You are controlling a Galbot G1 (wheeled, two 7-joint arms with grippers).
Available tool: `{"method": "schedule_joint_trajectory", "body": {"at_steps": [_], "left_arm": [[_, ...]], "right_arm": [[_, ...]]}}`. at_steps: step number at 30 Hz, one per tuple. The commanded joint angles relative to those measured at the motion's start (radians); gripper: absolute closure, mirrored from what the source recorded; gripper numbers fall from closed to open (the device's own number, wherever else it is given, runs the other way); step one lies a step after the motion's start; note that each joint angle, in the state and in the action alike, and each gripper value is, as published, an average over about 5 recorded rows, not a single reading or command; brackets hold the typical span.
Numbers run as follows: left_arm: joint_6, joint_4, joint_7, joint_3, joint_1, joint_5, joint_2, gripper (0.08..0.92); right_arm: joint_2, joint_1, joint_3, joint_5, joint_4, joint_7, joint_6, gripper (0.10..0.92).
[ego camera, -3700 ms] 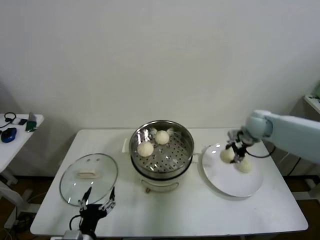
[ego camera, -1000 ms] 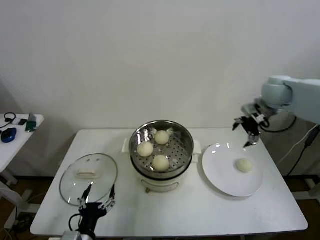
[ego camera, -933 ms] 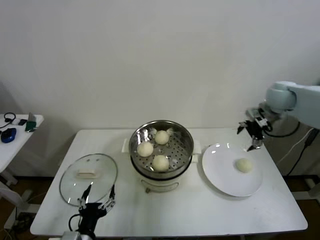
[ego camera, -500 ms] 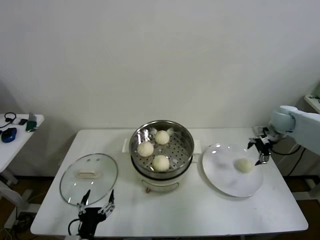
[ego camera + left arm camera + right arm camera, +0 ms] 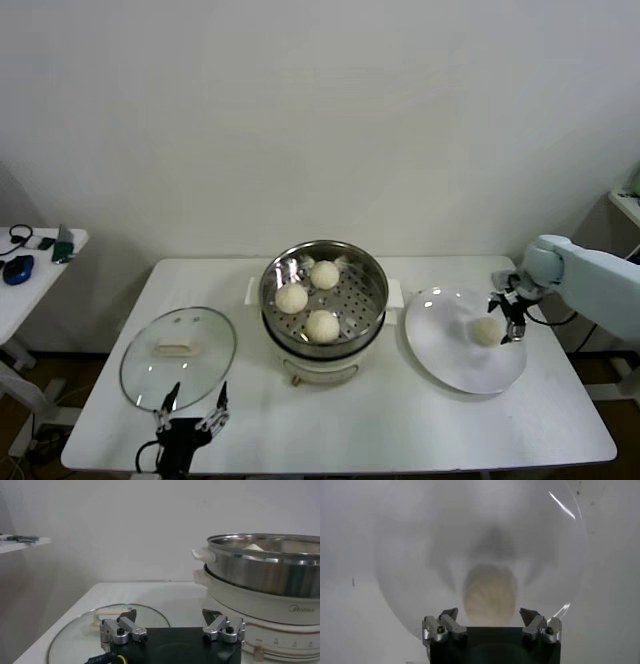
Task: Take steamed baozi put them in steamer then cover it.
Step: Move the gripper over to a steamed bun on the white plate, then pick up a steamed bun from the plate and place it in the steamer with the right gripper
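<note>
Baozi: three sit in your steamer (image 5: 323, 295), the fourth baozi (image 5: 487, 331), round with no long axis, lies on the plate (image 5: 450, 355) at three o'clock between your right gripper (image 5: 507, 321)'s open, empty jaws; cover (image 5: 178, 345) at nine o'clock awaits; left gripper (image 5: 171, 630) idles open.

table (image 5: 380, 425): white, against pale wall | plate (image 5: 450, 365): white, flat, on table's right part | side table (image 5: 25, 275): at left, carries blue mouse (image 5: 17, 269), dark cable (image 5: 18, 234), small green item (image 5: 63, 243)
</note>
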Motion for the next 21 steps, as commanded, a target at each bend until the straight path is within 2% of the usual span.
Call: {"method": "schedule_joint_trajectory", "body": {"at_steps": [1,10,16,21], "left_arm": [[0.000,-0.002,-0.001,0.000,0.000,0.001,0.001,0.177],[-0.001,-0.008,-0.002,0.000,0.000,-0.002,0.002,0.177],[0.003,-0.013,-0.002,0.002,-0.005,-0.003,0.002,0.177],[0.007,-0.019,-0.002,0.006,-0.011,-0.005,0.006,0.177]], "right_arm": [[0.039,-0.067,0.068,-0.022,-0.059,0.004,0.003,0.255],[-0.015,0.069,-0.039,0.057,0.039,-0.012,-0.030,0.351],[-0.044,0.388,-0.271,0.232,0.208,-0.021,-0.068,0.368],[0.023,0.717,-0.476,0.397,0.337,-0.038,-0.106,0.372]]}}
